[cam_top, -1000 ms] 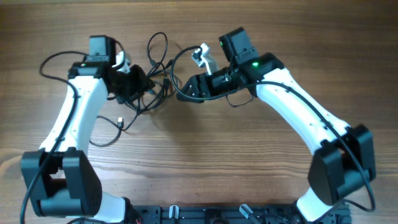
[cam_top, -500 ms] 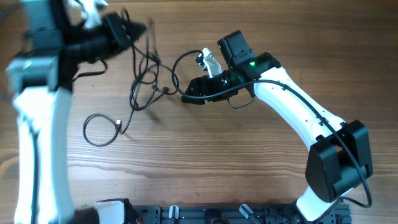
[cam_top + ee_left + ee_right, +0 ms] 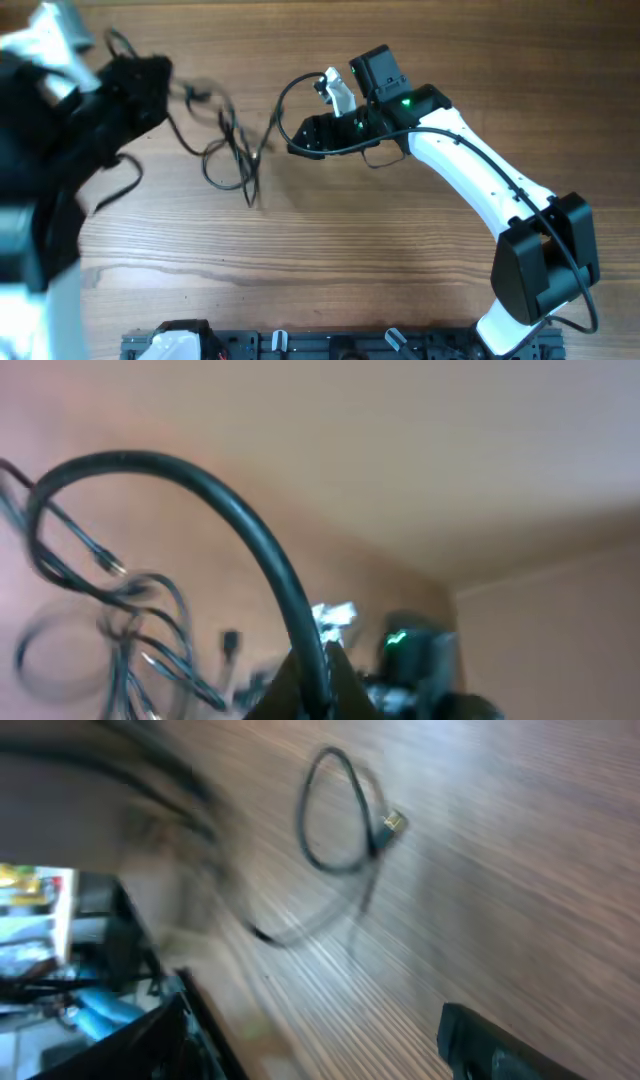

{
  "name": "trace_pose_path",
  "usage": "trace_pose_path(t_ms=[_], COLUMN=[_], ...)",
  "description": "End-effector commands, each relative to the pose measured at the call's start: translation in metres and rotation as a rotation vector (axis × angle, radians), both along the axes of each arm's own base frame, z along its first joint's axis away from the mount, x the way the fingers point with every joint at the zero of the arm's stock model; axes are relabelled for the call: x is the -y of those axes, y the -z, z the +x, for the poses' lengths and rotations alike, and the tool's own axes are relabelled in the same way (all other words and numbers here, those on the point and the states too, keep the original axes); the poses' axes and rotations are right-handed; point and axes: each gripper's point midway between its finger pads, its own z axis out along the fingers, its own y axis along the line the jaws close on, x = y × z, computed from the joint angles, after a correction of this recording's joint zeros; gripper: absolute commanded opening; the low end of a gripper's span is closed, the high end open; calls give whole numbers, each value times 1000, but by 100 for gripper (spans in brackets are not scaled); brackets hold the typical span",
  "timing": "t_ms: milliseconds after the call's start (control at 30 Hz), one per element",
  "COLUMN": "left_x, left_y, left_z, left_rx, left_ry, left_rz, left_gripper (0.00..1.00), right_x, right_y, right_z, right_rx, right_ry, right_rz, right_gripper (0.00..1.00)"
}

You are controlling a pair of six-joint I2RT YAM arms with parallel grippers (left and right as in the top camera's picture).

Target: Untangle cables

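Overhead: the left arm is up close to the lens, so it's just a big blurry black-and-white mass on the left side. The left gripper is clenched on the cables. They trail off it as a loose bunch of thin black loops over the wooden table, roughly left of centre. The right gripper sits low just right of that bunch, apart from it, jaws spread. A green light glows on the right arm's wrist, and a black rail runs along the near table edge. Any writing there is too small to read.

Left wrist: very blurry. 1 strand of the cables arcs up and over from the left gripper, whose tips are pinched tight on it at the bottom edge. More strands dangle lower left. Behind is a plain beige room surface, plus the other arm's green light.

Right wrist: the right gripper

Right wrist: wood grain of the table fills the view. 1 loop of the cables shows at the top with a small gold-tipped plug. The right gripper has its 2 dark fingers far apart at the bottom corners, nothing between them. The colourful stuff at the left edge is too smeared to make out.
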Motion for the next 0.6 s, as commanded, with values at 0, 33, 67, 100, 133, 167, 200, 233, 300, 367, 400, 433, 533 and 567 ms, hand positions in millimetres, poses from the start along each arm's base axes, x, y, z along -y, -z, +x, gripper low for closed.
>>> trace_pose_path(t_ms=[0, 33, 67, 100, 133, 167, 200, 233, 300, 367, 400, 433, 533, 567], left_x=[52, 65, 75, 82, 87, 89, 89, 90, 94, 102, 105, 108, 113, 114], left_y=[47, 48, 49, 53, 60, 66, 72, 76, 77, 65, 59, 51, 34, 32], left_z=[24, 23, 23, 24, 27, 29, 32, 33, 30, 21, 18, 14, 5, 4], left_rx=[-191, -195, -192, -196, -207, -219, -234, -242, -239, -187, -169, -143, -92, -86], left_ry=[300, 403, 487, 548, 592, 609, 616, 622, 669, 761, 791, 828, 906, 917], left_rz=[-176, -218, -250, -270, -283, -284, -281, -279, -296, -344, -366, -395, -468, -478], left_gripper=[4, 4, 4, 4, 4, 4, 4, 4, 4, 4, 4, 4, 4, 4], right_x=[-20, -21, -22, -21, -19, -17, -15, -14, -13, -13, -13, -12, -4, 0], right_y=[-30, -32, -32, -31, -27, -22, -19, -17, -15, -14, -14, -12, -2, 2], right_z=[-15, -14, -12, -11, -6, -2, 0, 1, 0, -1, -1, 1, 15, 20], right_rx=[4, 15, 27, 41, 56, 73, 91, 102, 130, 151, 157, 164, 177, 178], right_ry=[-150, -155, -156, -152, -133, -118, -115, -116, -139, -159, -163, -154, -78, -44], right_rz=[204, 214, 216, 207, 178, 149, 130, 119, 108, 105, 105, 91, 10, -23], right_gripper=[82, 82, 82, 83, 84, 85, 86, 86, 89, 89, 90, 89, 89, 89])
